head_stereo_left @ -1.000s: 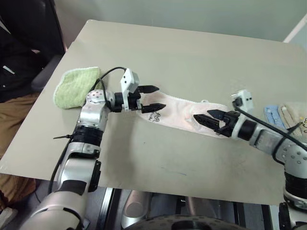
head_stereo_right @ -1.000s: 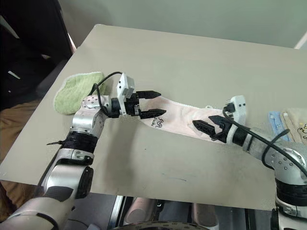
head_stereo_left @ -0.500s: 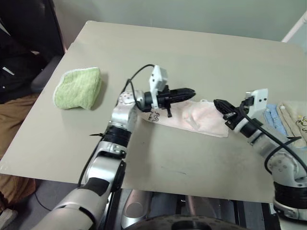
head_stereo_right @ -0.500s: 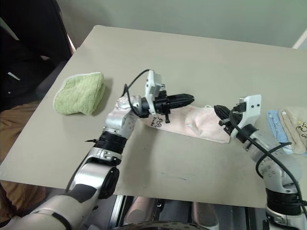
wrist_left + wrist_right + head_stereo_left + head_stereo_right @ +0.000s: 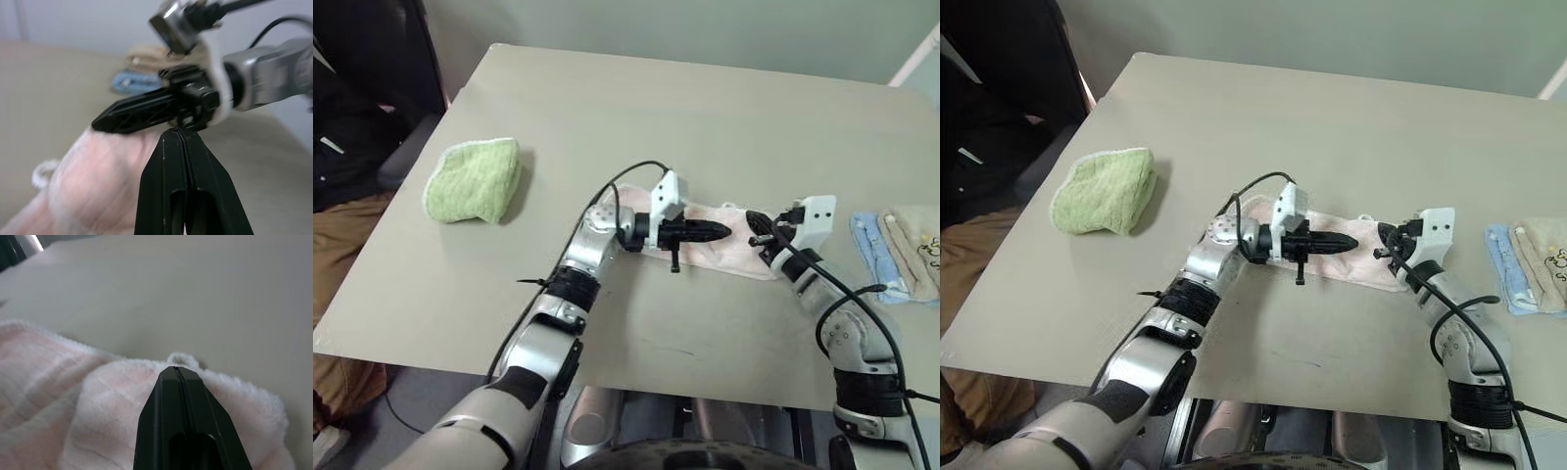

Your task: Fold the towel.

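A: The towel [image 5: 724, 235] lies bunched just right of the table's middle, its pale pink terry rumpled rather than flat. I judge it light, soft and limp, so it will sag and drag from whatever point is lifted. It's not fragile, and the pile should give the fingers friction.

B: Where would you take hold?

A: At the hemmed edge or a corner, pinching through both layers, so the fold line stays straight. The small white loop [image 5: 182, 357] marks its far edge.

B: And the grippers?

A: The left gripper [image 5: 713, 232] lies over the towel, pointing right, with its fingers pressed together. No cloth is pinched between them. The right gripper [image 5: 759, 228] sits at the towel's right end with its fingers also closed, the tip resting over the pink pile.

B: What do the views add to each other?

A: The head views give the layout: the table [image 5: 724, 117], the green towel [image 5: 475, 179] well to the left, and blue and beige cloths [image 5: 896, 245] at the right edge. The right wrist view shows the terry texture and loop close up. The left wrist view shows the right gripper just beyond the left one's tip.
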You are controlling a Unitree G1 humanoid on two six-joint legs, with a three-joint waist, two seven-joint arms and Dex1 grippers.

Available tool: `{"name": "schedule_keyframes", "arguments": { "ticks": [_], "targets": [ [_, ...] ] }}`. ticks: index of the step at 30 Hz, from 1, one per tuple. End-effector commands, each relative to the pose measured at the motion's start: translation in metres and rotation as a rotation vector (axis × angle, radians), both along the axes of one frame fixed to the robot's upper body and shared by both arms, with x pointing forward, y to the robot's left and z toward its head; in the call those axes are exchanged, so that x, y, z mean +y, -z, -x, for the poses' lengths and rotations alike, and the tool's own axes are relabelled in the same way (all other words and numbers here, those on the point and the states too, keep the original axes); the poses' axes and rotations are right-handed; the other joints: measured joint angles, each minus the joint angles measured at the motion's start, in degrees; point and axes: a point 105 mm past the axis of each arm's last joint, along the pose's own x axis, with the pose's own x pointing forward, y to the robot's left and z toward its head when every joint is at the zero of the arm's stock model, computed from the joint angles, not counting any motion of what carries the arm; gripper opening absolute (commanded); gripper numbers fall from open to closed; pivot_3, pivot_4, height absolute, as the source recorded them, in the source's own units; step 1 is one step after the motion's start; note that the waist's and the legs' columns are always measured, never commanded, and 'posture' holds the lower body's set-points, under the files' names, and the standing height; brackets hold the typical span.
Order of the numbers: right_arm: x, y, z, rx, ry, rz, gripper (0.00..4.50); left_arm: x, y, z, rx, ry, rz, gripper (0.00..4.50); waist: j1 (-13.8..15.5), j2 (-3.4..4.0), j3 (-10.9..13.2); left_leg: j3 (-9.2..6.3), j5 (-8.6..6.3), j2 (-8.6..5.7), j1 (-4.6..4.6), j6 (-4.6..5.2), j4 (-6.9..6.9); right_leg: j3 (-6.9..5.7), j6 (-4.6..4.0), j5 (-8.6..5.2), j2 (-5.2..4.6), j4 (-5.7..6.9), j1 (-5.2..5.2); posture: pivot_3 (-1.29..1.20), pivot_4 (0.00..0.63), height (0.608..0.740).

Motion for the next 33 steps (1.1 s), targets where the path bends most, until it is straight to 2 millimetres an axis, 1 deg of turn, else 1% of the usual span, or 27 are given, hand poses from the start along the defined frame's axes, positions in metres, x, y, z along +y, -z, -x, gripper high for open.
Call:
{"name": "schedule_keyframes", "arguments": {
  "ticks": [1, 2, 3, 5, 9, 11, 13, 16, 17, 18, 21, 23, 25, 26, 28, 30, 32, 33],
  "targets": [
    [0.0, -0.004, -0.006, -0.037, 0.027, 0.019, 0.0, -0.007, 0.021, 0.007, -0.097, 0.037, -0.113, 0.02, -0.06, 0.05, -0.01, 0.0, -0.01, 0.0, 0.03, -0.01, 0.0, 0.01, 0.0, 0.0, 0.01, 0.0, 0.01, 0.0, 0.15, 0.74],
    [0.0, 0.0, -0.007, -0.038, 0.04, 0.028, 0.0, -0.007, 0.032, 0.006, -0.098, 0.027, -0.156, 0.02, -0.07, 0.08, -0.01, 0.0, -0.02, 0.0, 0.05, -0.02, -0.01, 0.02, 0.0, 0.0, 0.01, 0.0, 0.01, 0.0, 0.15, 0.74],
    [0.0, 0.002, -0.008, -0.042, 0.047, 0.035, 0.0, -0.006, 0.038, 0.006, -0.097, 0.016, -0.178, 0.02, -0.07, 0.1, -0.01, 0.0, -0.02, 0.01, 0.05, -0.03, -0.02, 0.01, -0.01, 0.0, 0.02, 0.01, 0.0, 0.0, 0.15, 0.74],
    [-0.001, 0.012, -0.007, -0.032, 0.059, 0.041, 0.0, -0.001, 0.051, 0.005, -0.11, 0.003, -0.234, 0.02, -0.07, 0.18, 0.02, -0.01, -0.02, 0.02, 0.05, -0.03, -0.03, 0.0, -0.02, 0.0, 0.02, 0.01, -0.01, 0.0, 0.15, 0.74],
    [-0.001, 0.024, -0.006, -0.027, 0.066, 0.055, 0.0, 0.007, 0.059, 0.001, -0.117, -0.023, -0.265, 0.02, -0.08, 0.25, -0.02, -0.01, -0.04, 0.0, 0.06, -0.05, -0.03, 0.01, -0.03, 0.0, 0.02, 0.0, 0.01, 0.0, 0.15, 0.74],
    [-0.002, 0.033, -0.005, 0.005, 0.066, 0.05, 0.0, 0.01, 0.056, -0.002, -0.108, -0.047, -0.241, 0.02, -0.1, 0.25, -0.02, -0.01, -0.16, 0.0, 0.13, -0.26, -0.03, 0.02, -0.05, 0.01, 0.02, -0.01, 0.08, 0.0, 0.15, 0.74],
    [-0.005, 0.036, -0.006, 0.02, 0.08, 0.046, 0.0, 0.012, 0.051, -0.006, -0.102, -0.072, -0.211, 0.02, -0.1, 0.27, -0.03, -0.01, -0.3, 0.0, 0.17, -0.5, -0.03, 0.03, -0.27, -0.09, 0.03, 0.0, 0.11, 0.0, 0.15, 0.74],
    [-0.008, 0.03, -0.009, -0.003, 0.089, 0.033, 0.0, 0.008, 0.037, -0.008, -0.074, -0.08, -0.131, 0.02, -0.1, 0.27, -0.04, -0.01, -0.4, 0.0, 0.24, -0.67, -0.03, 0.03, -0.4, -0.16, 0.03, 0.01, 0.18, 0.0, 0.15, 0.74],
    [-0.01, 0.028, -0.01, -0.014, 0.096, 0.03, 0.35, 0.008, 0.033, -0.008, -0.057, -0.078, -0.105, 0.0, -0.1, 0.28, -0.04, -0.01, -0.4, 0.0, 0.22, -0.67, -0.03, 0.02, -0.41, -0.16, 0.03, 0.0, 0.18, 0.0, 0.15, 0.74],
    [-0.011, 0.026, -0.011, -0.021, 0.102, 0.028, 0.56, 0.007, 0.03, -0.007, -0.046, -0.075, -0.091, 0.0, -0.1, 0.27, -0.04, -0.01, -0.4, -0.01, 0.22, -0.67, -0.02, 0.02, -0.4, -0.16, 0.03, 0.0, 0.18, 0.0, 0.15, 0.74],
    [-0.007, 0.018, -0.011, -0.041, 0.069, 0.006, 1.49, 0.011, 0.018, -0.003, 0.005, -0.035, -0.049, 0.58, -0.09, 0.28, -0.03, -0.01, -0.39, 0.0, 0.17, -0.68, -0.02, 0.01, -0.38, -0.15, 0.03, 0.0, 0.15, 0.0, 0.15, 0.74],
    [-0.007, 0.013, -0.011, -0.057, 0.061, 0.005, 2.22, 0.017, 0.014, 0.0, 0.024, -0.013, -0.055, 1.29, -0.09, 0.28, -0.03, -0.01, -0.39, 0.0, 0.13, -0.68, -0.02, 0.0, -0.36, -0.15, 0.03, -0.01, 0.13, 0.0, 0.15, 0.74],
    [-0.007, 0.003, -0.01, -0.084, 0.046, -0.008, 2.81, 0.027, 0.006, 0.003, 0.044, 0.003, -0.048, 1.95, -0.1, 0.29, -0.03, -0.01, -0.39, 0.0, 0.14, -0.68, -0.02, 0.0, -0.36, -0.15, 0.03, -0.02, 0.13, 0.0, 0.15, 0.74],
    [-0.007, -0.004, -0.008, -0.104, 0.033, -0.012, 3.23, 0.032, -0.002, 0.002, 0.063, -0.004, -0.027, 2.35, -0.13, 0.32, 0.0, -0.01, -0.39, 0.0, 0.14, -0.68, -0.02, 0.01, -0.36, -0.15, 0.03, -0.01, 0.11, 0.0, 0.15, 0.74],
    [-0.005, -0.014, -0.006, -0.13, 0.006, -0.012, 3.92, 0.041, -0.016, 0.0, 0.089, -0.024, 0.008, 3.06, -0.13, 0.42, 0.06, -0.01, -0.37, 0.01, 0.1, -0.69, -0.03, 0.01, -0.38, -0.16, 0.05, 0.0, 0.07, 0.0, 0.15, 0.74],
    [0.0, -0.029, -0.002, -0.162, -0.053, -0.022, 4.5, 0.055, -0.035, -0.003, 0.113, -0.065, 0.056, 3.82, -0.13, 0.47, 0.09, -0.01, -0.36, 0.01, 0.07, -0.71, -0.03, -0.02, -0.41, -0.18, 0.05, 0.0, 0.05, 0.0, 0.15, 0.74],
    [0.004, -0.043, 0.002, -0.185, -0.102, -0.029, 4.5, 0.068, -0.049, -0.006, 0.134, -0.112, 0.084, 4.45, -0.21, 0.48, 0.1, 0.0, -0.34, 0.01, 0.09, -0.74, -0.05, 0.0, -0.46, -0.2, 0.05, -0.01, 0.06, 0.0, 0.15, 0.74],
    [0.006, -0.05, 0.003, -0.193, -0.126, -0.039, 4.5, 0.077, -0.053, -0.008, 0.144, -0.146, 0.087, 4.45, -0.24, 0.48, 0.1, 0.0, -0.33, 0.01, 0.11, -0.75, -0.06, 0.0, -0.49, -0.22, 0.06, 0.0, 0.06, 0.0, 0.15, 0.74]
  ]
}}
